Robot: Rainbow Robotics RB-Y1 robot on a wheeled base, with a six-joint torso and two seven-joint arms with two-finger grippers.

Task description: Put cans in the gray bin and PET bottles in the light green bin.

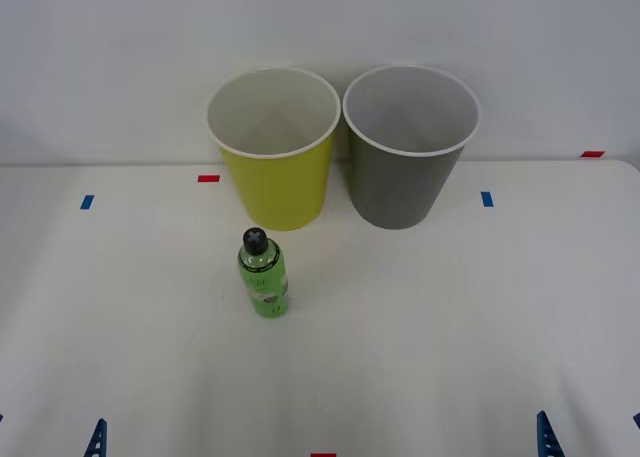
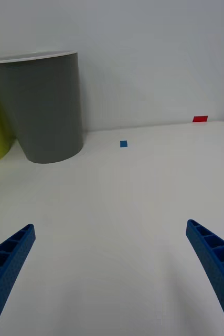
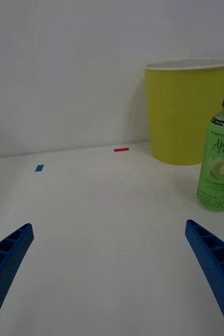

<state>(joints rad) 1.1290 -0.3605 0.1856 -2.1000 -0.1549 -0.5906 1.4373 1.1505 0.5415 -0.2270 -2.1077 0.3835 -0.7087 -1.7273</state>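
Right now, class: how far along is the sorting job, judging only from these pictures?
Nothing is sorted yet. The PET bottle stands upright on the table, in front of the light green bin; the gray bin is beside that. The left gripper and the right gripper are open, holding nothing. Left: the bottle into the light green bin.

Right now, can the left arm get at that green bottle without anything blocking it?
Probably yes. The PET bottle stands upright on bare table, nearer than the light green bin. The left gripper is open, with nothing between it and the bottle.
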